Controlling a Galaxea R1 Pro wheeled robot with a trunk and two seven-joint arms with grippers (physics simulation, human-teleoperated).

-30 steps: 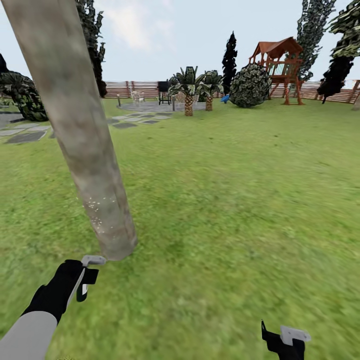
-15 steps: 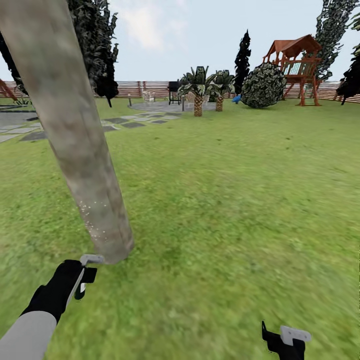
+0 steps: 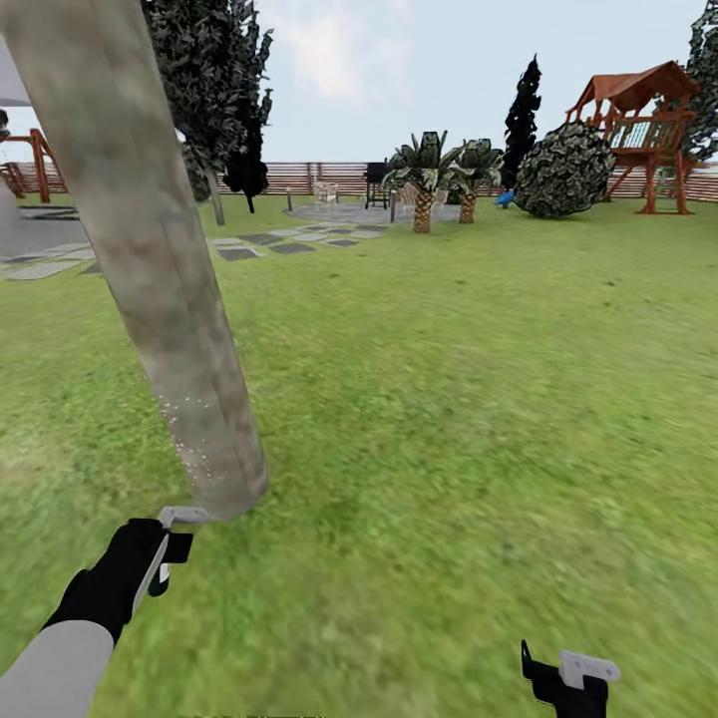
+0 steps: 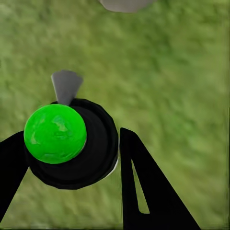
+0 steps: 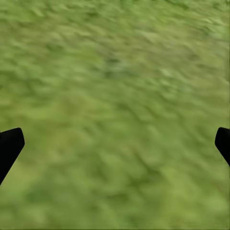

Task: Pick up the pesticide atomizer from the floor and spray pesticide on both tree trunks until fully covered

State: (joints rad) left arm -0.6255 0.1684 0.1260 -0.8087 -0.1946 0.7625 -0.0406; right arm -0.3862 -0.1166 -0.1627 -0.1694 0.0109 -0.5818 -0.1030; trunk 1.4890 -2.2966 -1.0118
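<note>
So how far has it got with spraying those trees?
The atomizer is already off the grass, held between the left gripper's fingers beside the near tree trunk. Pale specks dot only the trunk's lower part, so coverage looks partial. Another tree stands farther back. The right gripper is empty over grass.

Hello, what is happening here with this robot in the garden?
The robot stands on the lawn close to a thick tree trunk. Its left gripper is shut on the pesticide atomizer, a black sprayer with a green top, held low beside the trunk's base. Fine pale specks dot the lower trunk. The right gripper hangs open over grass, holding nothing.
</note>
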